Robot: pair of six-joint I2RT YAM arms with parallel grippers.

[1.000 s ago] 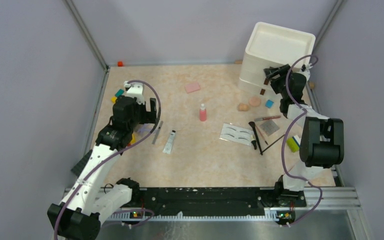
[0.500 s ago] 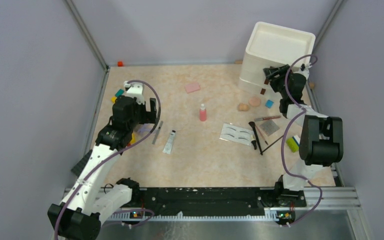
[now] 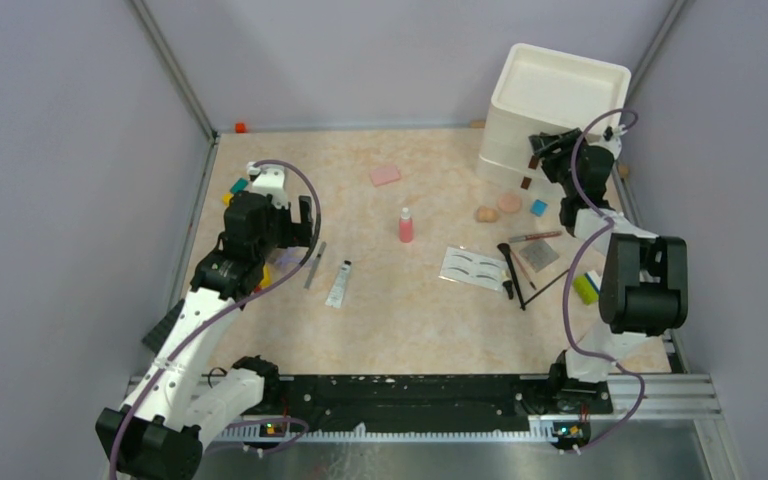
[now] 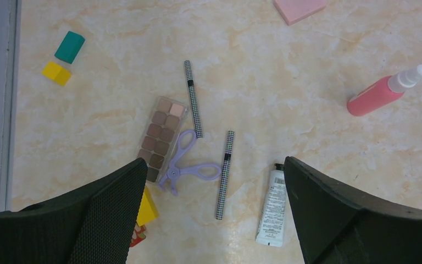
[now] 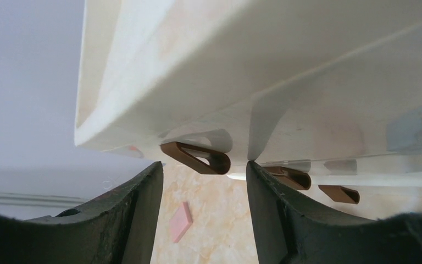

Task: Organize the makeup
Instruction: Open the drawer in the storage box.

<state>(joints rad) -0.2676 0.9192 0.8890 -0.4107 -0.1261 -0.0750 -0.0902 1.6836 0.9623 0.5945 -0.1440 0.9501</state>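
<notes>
- pink spray bottle [image 3: 405, 226]: near the middle of the table [image 3: 410, 330], apart from everything else.
- silver tube [image 3: 338, 284]: left of the bottle and nearer the arms, lying flat, dark cap toward the far side.
- two checked pencils [image 4: 193, 99]: just left of the tube, with purple scissors [image 4: 189, 165] between them and touching an eyeshadow palette [image 4: 160, 137].
- pink pad [image 3: 385, 175]: further back, lying alone.
- two peach sponges [image 3: 509, 203]: side by side, close in front of the white drawer stack [image 3: 560, 95], with a blue block [image 3: 539, 208] just to their right.
- eyebrow card [image 3: 474, 267]: right of centre, lying flat, with thin brushes [image 3: 507, 272] crossing at its right edge, beside a grey studded plate [image 3: 538, 255].
- left gripper [image 4: 214, 164]: jaws spread wide, holding nothing, hanging above the palette, scissors and pencils.
- right gripper [image 5: 203, 165]: raised at the front of the drawer stack, jaws partway apart on either side of a brown handle [image 5: 198, 157]; a gap shows on one side, no hold on the handle to be seen.
- teal block [image 4: 69, 47] and yellow block [image 4: 56, 73]: close together near the table's left edge, beyond the palette.
</notes>
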